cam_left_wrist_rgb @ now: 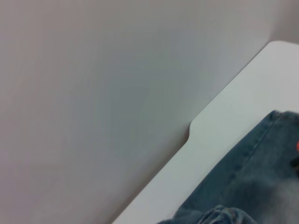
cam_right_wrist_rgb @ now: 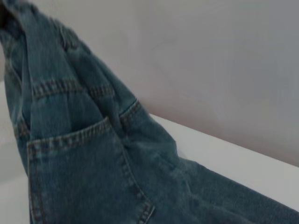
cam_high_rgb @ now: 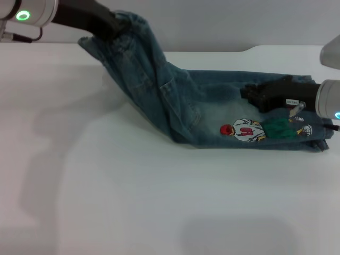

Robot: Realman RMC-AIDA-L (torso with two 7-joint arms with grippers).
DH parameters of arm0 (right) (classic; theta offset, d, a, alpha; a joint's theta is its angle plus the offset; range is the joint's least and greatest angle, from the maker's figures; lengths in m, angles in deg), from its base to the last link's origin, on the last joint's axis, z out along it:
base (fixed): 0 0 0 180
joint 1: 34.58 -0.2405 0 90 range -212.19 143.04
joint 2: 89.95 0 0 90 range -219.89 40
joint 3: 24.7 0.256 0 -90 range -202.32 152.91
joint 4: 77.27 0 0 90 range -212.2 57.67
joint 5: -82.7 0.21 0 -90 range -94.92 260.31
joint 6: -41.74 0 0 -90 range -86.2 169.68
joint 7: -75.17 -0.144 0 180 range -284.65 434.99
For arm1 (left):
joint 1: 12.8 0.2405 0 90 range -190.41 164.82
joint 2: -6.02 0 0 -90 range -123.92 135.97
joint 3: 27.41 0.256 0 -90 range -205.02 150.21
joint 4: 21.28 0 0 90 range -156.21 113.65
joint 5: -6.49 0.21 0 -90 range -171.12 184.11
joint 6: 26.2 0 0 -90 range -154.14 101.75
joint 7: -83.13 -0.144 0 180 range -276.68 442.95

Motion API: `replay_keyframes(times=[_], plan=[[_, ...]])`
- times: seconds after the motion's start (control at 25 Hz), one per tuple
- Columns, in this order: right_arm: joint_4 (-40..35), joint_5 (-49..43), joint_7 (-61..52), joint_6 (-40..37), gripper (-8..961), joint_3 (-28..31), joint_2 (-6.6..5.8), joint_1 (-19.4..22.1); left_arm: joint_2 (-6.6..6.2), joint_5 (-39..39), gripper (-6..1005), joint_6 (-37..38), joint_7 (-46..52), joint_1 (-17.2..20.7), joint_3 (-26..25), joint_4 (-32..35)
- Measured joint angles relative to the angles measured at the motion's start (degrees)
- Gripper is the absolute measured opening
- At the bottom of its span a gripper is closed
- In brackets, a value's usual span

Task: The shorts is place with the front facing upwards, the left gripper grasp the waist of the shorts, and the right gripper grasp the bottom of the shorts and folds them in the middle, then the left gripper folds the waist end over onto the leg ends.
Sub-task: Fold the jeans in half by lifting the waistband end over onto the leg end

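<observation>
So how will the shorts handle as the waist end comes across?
Likely floppy: the shorts sag in a slack slope below the left tool. Probably heavy enough to settle flat. The right tool resting on them should limit sliding.

A smooth matte white tabletop (cam_high_rgb: pixel 133 202) fills the head view, soft grey shadows pooling across its left side and near the front edge. Behind it runs a plain pale grey wall (cam_high_rgb: pixel 223 24), bare and evenly lit. The left wrist view shows the table's far edge (cam_left_wrist_rgb: pixel 191 133) stepping in a rounded notch against that wall.
</observation>
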Motion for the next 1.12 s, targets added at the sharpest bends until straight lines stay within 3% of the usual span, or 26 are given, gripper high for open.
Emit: replay_keyframes(times=[0.28, 1.12], plan=[[-0.4, 0.4, 0.0, 5.1, 125, -3.7, 0.17, -0.4, 0.01, -1.3, 56, 0.9, 0.0, -1.6, 1.0, 1.0], [0.3, 4.8, 3.1, 7.4, 125, -11.2, 0.29, -2.2, 0.2, -3.0, 60, 0.5, 0.2, -7.3, 3.7, 1.0]])
